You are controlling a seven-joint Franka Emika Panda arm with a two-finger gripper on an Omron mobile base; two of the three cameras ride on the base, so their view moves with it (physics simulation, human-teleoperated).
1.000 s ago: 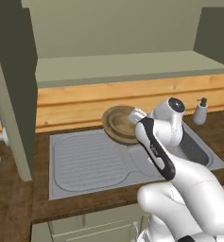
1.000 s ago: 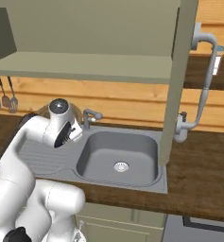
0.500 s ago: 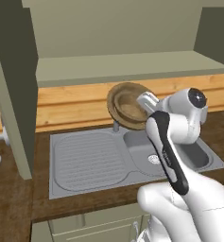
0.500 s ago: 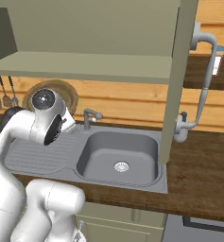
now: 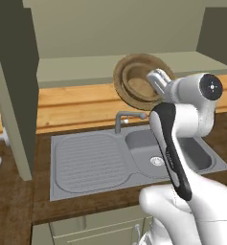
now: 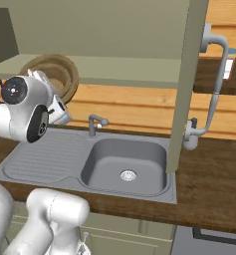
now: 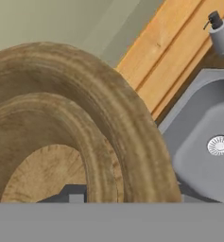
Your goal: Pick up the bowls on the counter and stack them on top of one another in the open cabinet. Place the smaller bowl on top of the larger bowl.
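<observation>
I see both bowls raised off the counter (image 5: 100, 194) — the smaller bowl (image 5: 138, 82) nested inside the larger bowl (image 5: 127, 69), tan wood with ringed grain. The pair is tipped up on edge, its hollow facing my left base camera, in front of the open cabinet (image 5: 100, 67) at shelf height. In the hand view the larger bowl's thick rim curves around the inner one.

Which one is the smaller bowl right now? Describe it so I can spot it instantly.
Start at the grey sink in the dark counter and look up to the olive cabinet shelf. In front of it, the end effector holds two tan wooden bowls tipped on edge. The smaller bowl is the inner ring nested inside the wider, thick-rimmed larger bowl.
</observation>
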